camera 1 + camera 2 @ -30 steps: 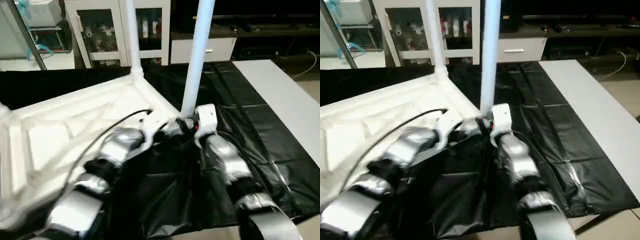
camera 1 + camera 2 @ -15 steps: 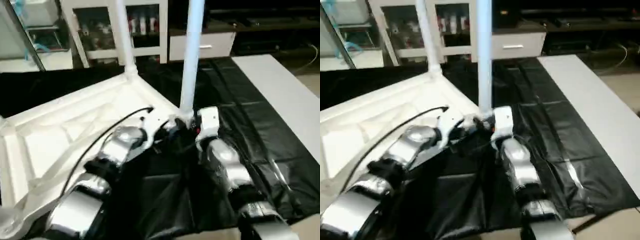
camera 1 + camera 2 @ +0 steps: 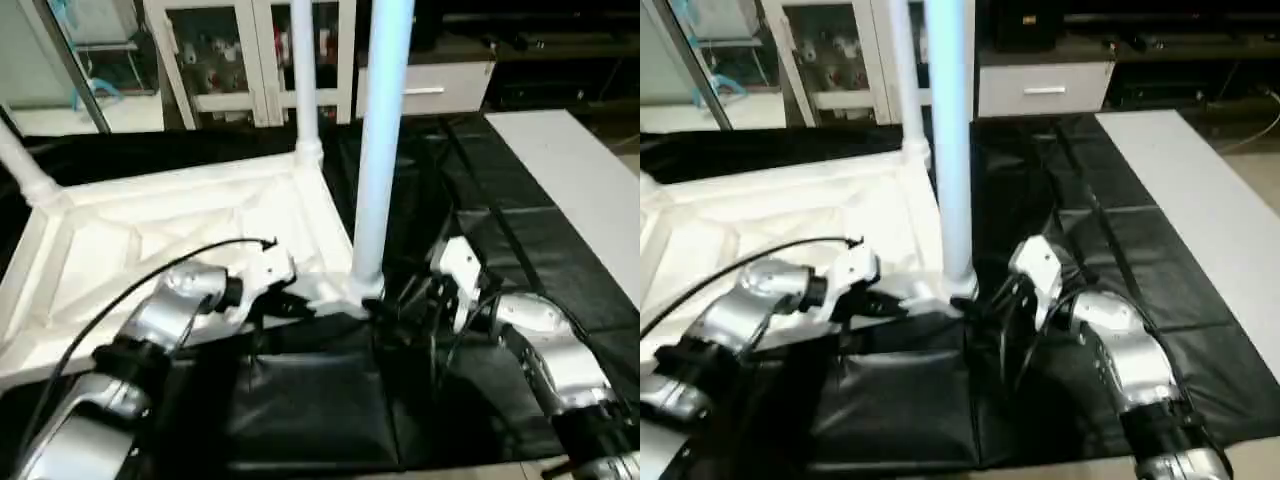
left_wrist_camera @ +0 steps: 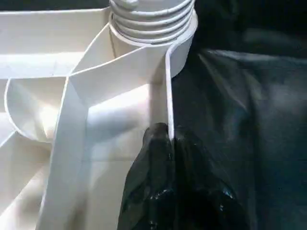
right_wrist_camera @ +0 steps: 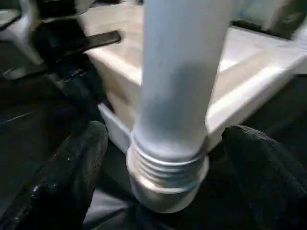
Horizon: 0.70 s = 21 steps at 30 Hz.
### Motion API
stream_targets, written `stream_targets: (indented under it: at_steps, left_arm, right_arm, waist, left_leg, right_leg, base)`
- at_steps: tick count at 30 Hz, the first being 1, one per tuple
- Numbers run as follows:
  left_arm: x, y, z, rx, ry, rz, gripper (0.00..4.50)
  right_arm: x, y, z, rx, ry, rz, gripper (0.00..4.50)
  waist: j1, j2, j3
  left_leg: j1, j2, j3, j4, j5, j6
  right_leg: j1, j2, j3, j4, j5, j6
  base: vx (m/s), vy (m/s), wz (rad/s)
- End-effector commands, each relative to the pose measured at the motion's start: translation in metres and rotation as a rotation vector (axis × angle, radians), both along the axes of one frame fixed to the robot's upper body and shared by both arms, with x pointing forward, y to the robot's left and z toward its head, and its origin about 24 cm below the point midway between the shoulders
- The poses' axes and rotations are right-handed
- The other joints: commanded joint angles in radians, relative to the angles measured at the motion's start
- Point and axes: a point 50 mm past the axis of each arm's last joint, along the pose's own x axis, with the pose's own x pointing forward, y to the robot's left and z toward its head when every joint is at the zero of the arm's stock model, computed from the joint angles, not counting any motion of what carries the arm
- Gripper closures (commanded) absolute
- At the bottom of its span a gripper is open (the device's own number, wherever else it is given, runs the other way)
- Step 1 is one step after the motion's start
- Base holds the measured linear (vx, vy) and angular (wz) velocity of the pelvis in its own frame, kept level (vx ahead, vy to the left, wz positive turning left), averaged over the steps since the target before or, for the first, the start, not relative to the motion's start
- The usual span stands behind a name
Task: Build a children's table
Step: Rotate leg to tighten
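Both claws sit at the tabletop's [image 3: 180, 225] near corner, centre frame. That upturned white tabletop lies on the black worktop [image 3: 470, 170], legs standing in its sockets. Left claw [image 4: 168, 136] is clenched on the rim wall beside the near leg's [image 3: 380, 150] socket. Right claw [image 5: 163, 158] is spread wide, fingers [image 5: 72, 158] either side of the leg base, not touching.

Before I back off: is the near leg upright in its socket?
Upright. The near leg rises straight from the corner socket, threads showing at its base.
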Motion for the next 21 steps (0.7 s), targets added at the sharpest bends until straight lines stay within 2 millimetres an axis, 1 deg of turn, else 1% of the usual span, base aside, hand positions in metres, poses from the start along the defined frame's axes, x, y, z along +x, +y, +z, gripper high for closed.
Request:
stream_targets:
  at_steps: [1, 2, 4, 6, 8, 9, 11, 12, 13, 15, 17, 19, 21]
  left_arm:
    - [-0.007, -0.004, -0.004, 0.027, 0.036, -0.078, 4.50]
    - [-0.007, -0.004, -0.004, 0.025, 0.035, -0.081, 4.50]
    - [-0.008, -0.005, -0.003, 0.022, 0.037, -0.087, 4.50]
    - [-0.008, -0.006, -0.003, 0.019, 0.038, -0.091, 4.50]
    - [-0.009, -0.008, -0.003, 0.015, 0.036, -0.092, 4.50]
    - [-0.009, -0.008, -0.003, 0.015, 0.037, -0.093, 4.50]
    - [-0.009, -0.008, -0.003, 0.014, 0.038, -0.093, 4.50]
    - [-0.009, -0.008, -0.002, 0.014, 0.038, -0.094, 4.50]
    - [-0.009, -0.008, -0.002, 0.014, 0.038, -0.094, 4.50]
    - [-0.010, -0.007, -0.002, 0.016, 0.040, -0.091, 4.50]
    - [-0.010, -0.007, -0.003, 0.018, 0.042, -0.091, 4.50]
    - [-0.010, -0.007, -0.003, 0.018, 0.043, -0.090, 4.50]
    - [-0.010, -0.007, -0.003, 0.018, 0.045, -0.089, 4.50]
  right_arm:
    - [-0.003, 0.004, 0.001, -0.010, 0.010, 0.048, 0.36]
    - [-0.003, 0.006, 0.000, -0.018, 0.016, 0.058, 0.36]
    - [-0.003, 0.009, -0.001, -0.026, 0.026, 0.070, 0.36]
    - [0.001, 0.014, -0.003, -0.027, 0.026, 0.064, 0.36]
    - [0.009, 0.019, -0.004, -0.027, 0.017, 0.030, 0.36]
    - [0.012, 0.021, -0.003, -0.026, 0.011, 0.021, 0.36]
    - [0.015, 0.022, -0.003, -0.021, 0.007, 0.010, 0.36]
    - [0.015, 0.022, -0.002, -0.020, 0.009, 0.009, 0.52]
    - [0.016, 0.022, -0.001, -0.015, 0.012, 0.013, 0.62]
    - [0.016, 0.022, 0.000, -0.011, 0.019, 0.032, 0.70]
    - [0.015, 0.021, 0.000, -0.022, 0.027, 0.049, 0.73]
    - [0.016, 0.020, -0.002, -0.032, 0.028, 0.056, 1.12]
    - [0.016, 0.019, -0.002, -0.037, 0.028, 0.059, 1.12]
  waist:
    - [-0.002, -0.006, -0.059]
    - [-0.001, -0.007, -0.059]
    - [-0.001, -0.006, -0.059]
    - [-0.003, -0.008, -0.061]
    - [-0.006, -0.007, -0.062]
    - [-0.006, -0.007, -0.061]
    - [-0.004, -0.005, -0.063]
    - [0.000, -0.005, -0.064]
    - [0.002, -0.005, -0.067]
    - [0.003, -0.006, -0.067]
    - [0.003, -0.008, -0.066]
    - [0.002, -0.009, -0.064]
    - [0.001, -0.009, -0.064]
  left_leg:
    - [0.019, 0.080, -0.030, -0.069, -0.173, 0.091]
    - [0.021, 0.079, -0.029, -0.068, -0.178, 0.085]
    - [0.020, 0.079, -0.031, -0.070, -0.173, 0.078]
    - [0.018, 0.077, -0.030, -0.067, -0.159, 0.080]
    - [0.017, 0.075, -0.030, -0.066, -0.151, 0.079]
    - [0.018, 0.075, -0.029, -0.066, -0.156, 0.074]
    - [0.021, 0.077, -0.029, -0.066, -0.151, 0.068]
    - [0.023, 0.078, -0.029, -0.064, -0.138, 0.070]
    - [0.021, 0.079, -0.030, -0.062, -0.116, 0.077]
    - [0.019, 0.078, -0.029, -0.061, -0.104, 0.084]
    - [0.018, 0.075, -0.028, -0.059, -0.117, 0.090]
    - [0.017, 0.075, -0.028, -0.060, -0.130, 0.087]
    - [0.017, 0.075, -0.028, -0.060, -0.134, 0.083]
  right_leg:
    - [0.038, -0.089, 0.053, -0.068, -0.079, -0.254]
    - [0.036, -0.089, 0.054, -0.069, -0.083, -0.253]
    - [0.038, -0.089, 0.054, -0.066, -0.077, -0.253]
    - [0.039, -0.090, 0.054, -0.064, -0.051, -0.254]
    - [0.038, -0.090, 0.051, -0.063, -0.048, -0.261]
    - [0.038, -0.090, 0.052, -0.065, -0.060, -0.262]
    - [0.036, -0.089, 0.052, -0.061, -0.051, -0.264]
    - [0.037, -0.087, 0.053, -0.058, -0.023, -0.262]
    - [0.039, -0.087, 0.052, -0.052, 0.011, -0.262]
    - [0.039, -0.087, 0.051, -0.050, 0.036, -0.264]
    - [0.041, -0.089, 0.051, -0.052, 0.026, -0.263]
    - [0.041, -0.091, 0.052, -0.056, -0.009, -0.260]
    - [0.041, -0.090, 0.051, -0.057, -0.025, -0.260]
  base:
    - [0.000, 0.000, 0.00]
    - [0.000, 0.000, 0.00]
    - [0.000, 0.000, 0.00]
    - [0.000, 0.000, 0.00]
    - [0.000, 0.000, 0.00]
    - [0.000, 0.000, 0.00]
    - [0.000, 0.000, 0.00]
    - [0.000, 0.000, 0.00]
    - [0.000, 0.000, 0.00]
    - [0.000, 0.000, 0.00]
    - [0.000, 0.000, 0.00]
    - [0.000, 0.000, 0.00]
    - [0.000, 0.000, 0.00]
